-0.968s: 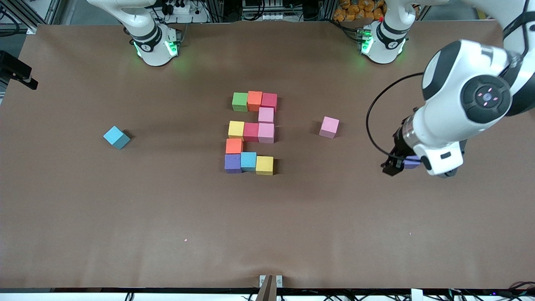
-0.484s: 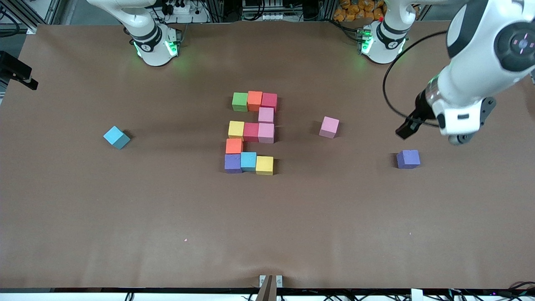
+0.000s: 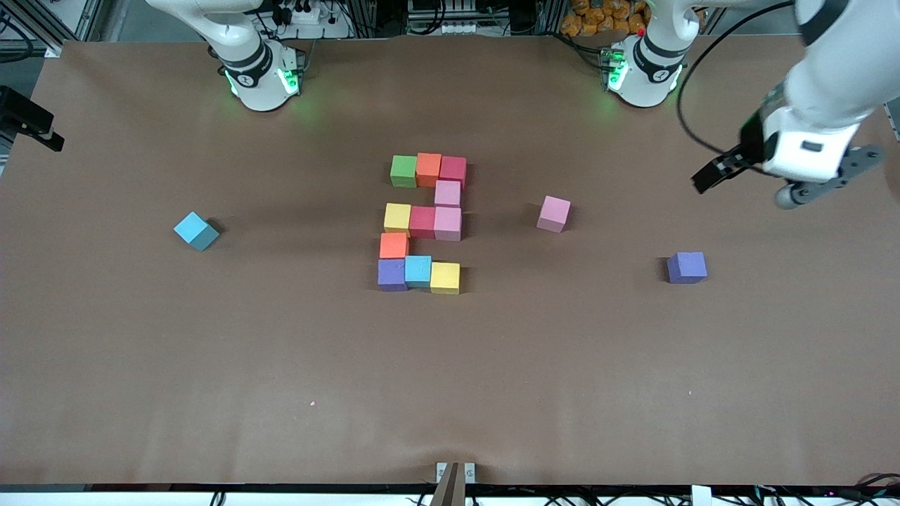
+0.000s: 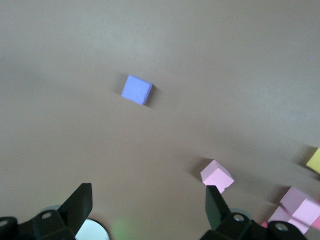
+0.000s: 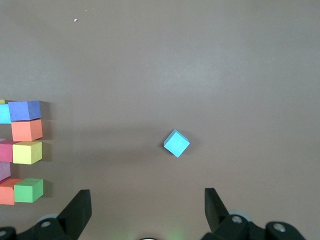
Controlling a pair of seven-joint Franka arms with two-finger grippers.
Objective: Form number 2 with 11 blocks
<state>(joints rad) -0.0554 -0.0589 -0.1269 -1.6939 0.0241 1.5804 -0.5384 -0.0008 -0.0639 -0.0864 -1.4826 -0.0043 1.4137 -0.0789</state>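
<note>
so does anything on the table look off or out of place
Three loose cubes sit apart from the number 2: a light blue cube turned askew toward the right arm's end, a pink cube beside the digit, and a purple cube toward the left arm's end. Nothing looks damaged.

a brown mat (image 3: 211, 365) covers the table edge to edge. above its top edge run aluminium frame rails (image 3: 84, 21), a power strip (image 3: 299, 14) and tangled cables (image 3: 436, 17).
</note>
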